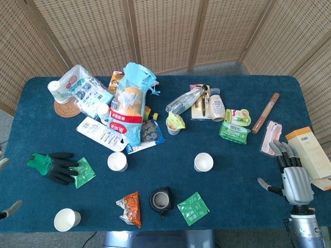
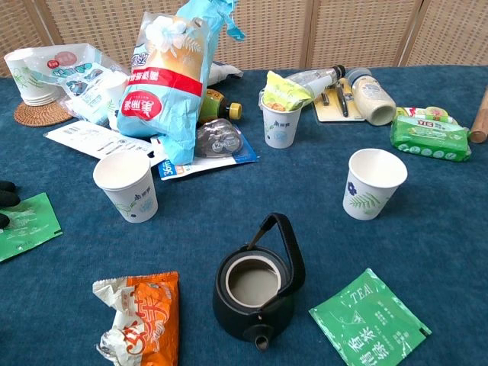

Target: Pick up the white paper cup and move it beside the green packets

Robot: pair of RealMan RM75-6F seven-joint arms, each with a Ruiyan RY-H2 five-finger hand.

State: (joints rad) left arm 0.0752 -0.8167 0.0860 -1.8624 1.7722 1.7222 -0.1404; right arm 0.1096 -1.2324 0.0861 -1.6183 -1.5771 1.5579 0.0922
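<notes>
The white paper cup (image 1: 203,162) (image 2: 372,183), printed with a small green leaf pattern, stands upright and empty on the blue tablecloth (image 1: 232,191), well apart from the green packets (image 1: 234,131) (image 2: 429,136) behind it. The right hand (image 1: 294,175) hovers near the table's right edge, fingers spread, holding nothing. Only fingertips of the left hand (image 1: 7,209) show, too little to tell its state.

Desk (image 1: 232,170): dark blue cloth. White paper cup (image 2: 372,183) right of black teapot (image 2: 255,293): green leaf print, small dark blue flower. Second cup (image 2: 126,186) left of teapot: white, same leaf print. Green tea packet (image 2: 370,324) right of teapot: white lettering. Snack wrapper (image 2: 141,316) left of teapot: orange, silver edges. Tall bag (image 2: 171,76) behind teapot: pale blue, red band. Glove (image 1: 57,166) far left of teapot: black with green cuff. Right hand (image 1: 292,175): silver-grey, dark fingers (image 1: 282,151).
</notes>
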